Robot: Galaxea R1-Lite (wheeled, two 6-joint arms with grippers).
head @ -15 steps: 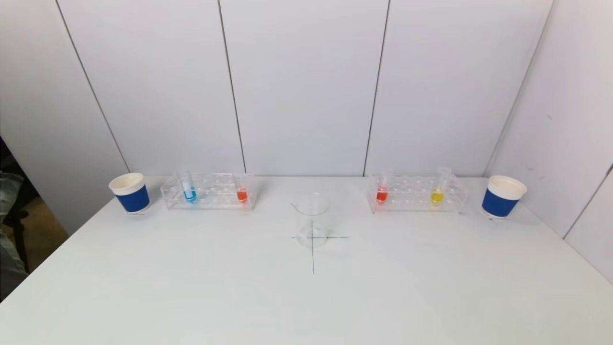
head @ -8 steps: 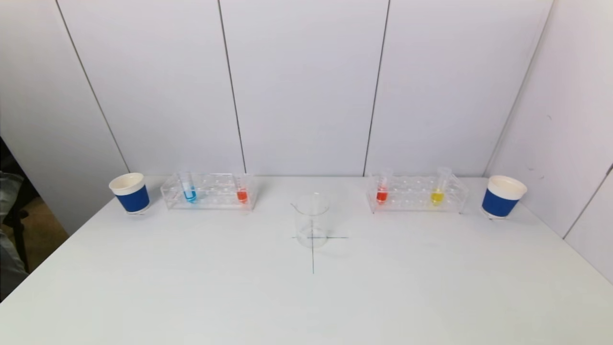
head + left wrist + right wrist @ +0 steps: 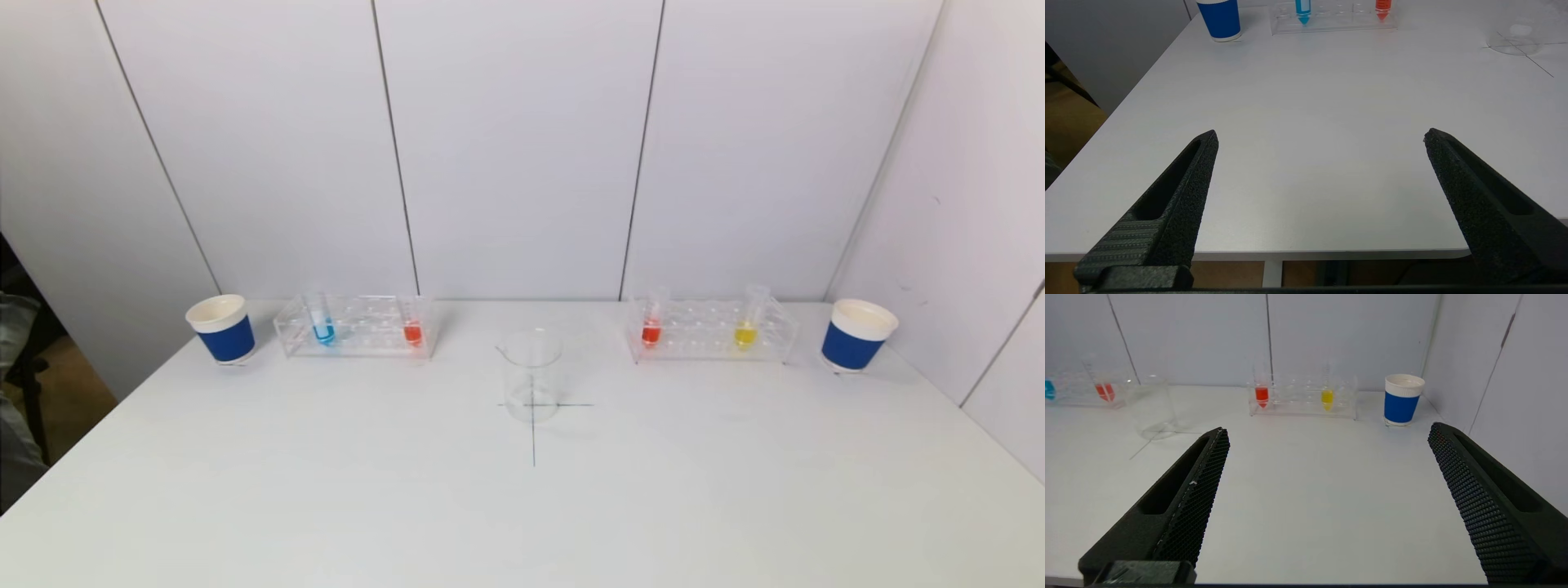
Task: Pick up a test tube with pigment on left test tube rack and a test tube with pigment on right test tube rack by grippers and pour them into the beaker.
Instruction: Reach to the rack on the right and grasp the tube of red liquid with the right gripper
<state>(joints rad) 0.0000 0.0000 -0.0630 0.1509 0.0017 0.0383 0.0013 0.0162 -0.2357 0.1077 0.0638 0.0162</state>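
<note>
A clear left test tube rack (image 3: 356,328) stands at the table's back left with a blue-pigment tube (image 3: 322,325) and a red-pigment tube (image 3: 413,328). The clear right rack (image 3: 709,331) at the back right holds a red tube (image 3: 651,327) and a yellow tube (image 3: 746,327). An empty glass beaker (image 3: 532,374) stands in the middle on a pen-drawn cross. Neither arm shows in the head view. My left gripper (image 3: 1321,136) hangs open above the table's near edge, far from its rack (image 3: 1331,18). My right gripper (image 3: 1329,430) is open too, with the right rack (image 3: 1303,397) well ahead.
Two blue paper cups with white rims stand at the back corners, one left (image 3: 220,328) and one right (image 3: 856,335). White wall panels close the back and the right side. The table's left edge drops to the floor. Bare tabletop lies between the grippers and the racks.
</note>
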